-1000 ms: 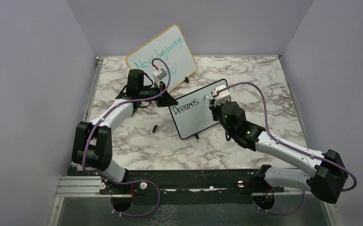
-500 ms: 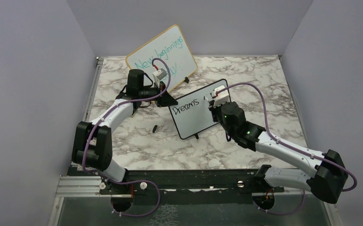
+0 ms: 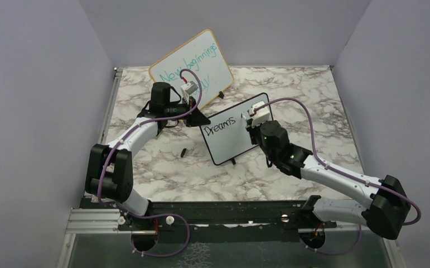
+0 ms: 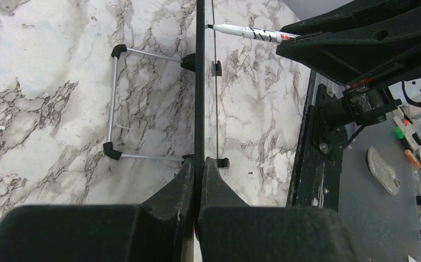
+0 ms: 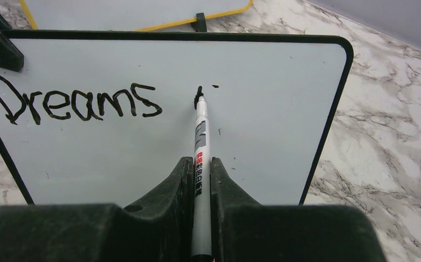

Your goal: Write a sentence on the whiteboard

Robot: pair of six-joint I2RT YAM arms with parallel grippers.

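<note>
Near the middle of the counter (image 3: pixel 162 173) stands the whiteboard (image 3: pixel 232 144), propped up on its little black feet. A bigger board (image 3: pixel 201 61) with teal writing sits behind it, at 11 o'clock.

The left pincer (image 4: pixel 199 166) is pressed together on the whiteboard's thin black frame, on the 9 o'clock side. The right pincer (image 5: pixel 200 166) reaches in from 4 o'clock and is pinching a marker (image 5: pixel 201 136). The marker tip touches the white face just at 3 o'clock of the word "Dreams", where a small black stroke starts. So the sentence (image 5: pixel 71 102) has only its first word, and I think most of the writing is not yet done.

The whiteboard looks light, thin and stiff, with a smooth, slippery face. A hard push from the marker could tip it or make it slide. The frame edge looks like the best place to hold it, because a pincer on the white face could smear the ink. The marker is thin and round, so it may twist if pressed too hard.
</note>
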